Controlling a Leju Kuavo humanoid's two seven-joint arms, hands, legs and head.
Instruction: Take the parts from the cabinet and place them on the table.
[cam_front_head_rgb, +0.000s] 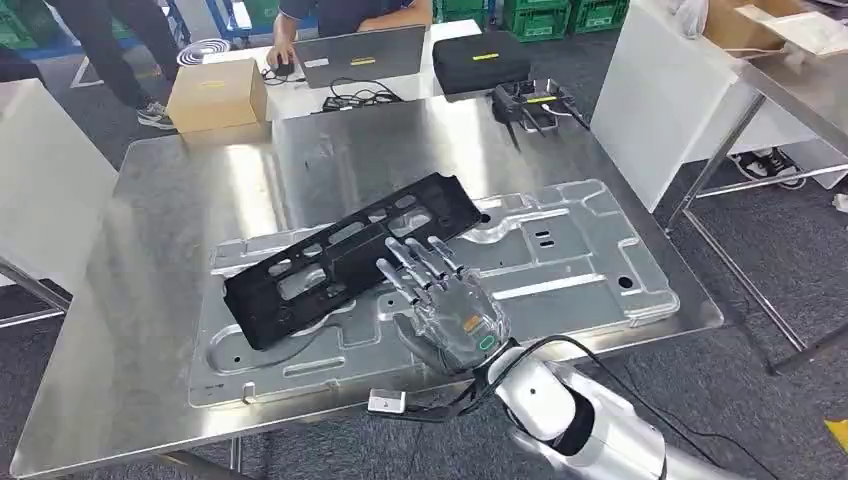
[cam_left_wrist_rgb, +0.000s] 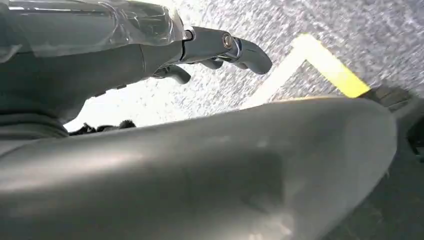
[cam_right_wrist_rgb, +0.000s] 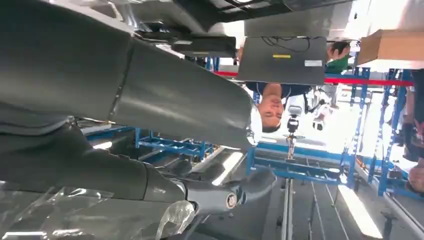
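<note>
Black part (cam_front_head_rgb: 345, 258) on silver panel (cam_front_head_rgb: 560, 262); right robot hand (cam_front_head_rgb: 448, 306) spread above; no legible writing

A black slotted part (cam_front_head_rgb: 345, 258) lies on a silver stamped panel (cam_front_head_rgb: 560, 262), itself on the shiny steel surface (cam_front_head_rgb: 140, 300). Beyond the panel, a tan cardboard box (cam_front_head_rgb: 217, 95).

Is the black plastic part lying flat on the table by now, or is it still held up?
Lying down: the black plastic part rests across the stamped metal panel on the table. The right hand, fingers spread, hovers at its near edge; contact unclear.
</note>
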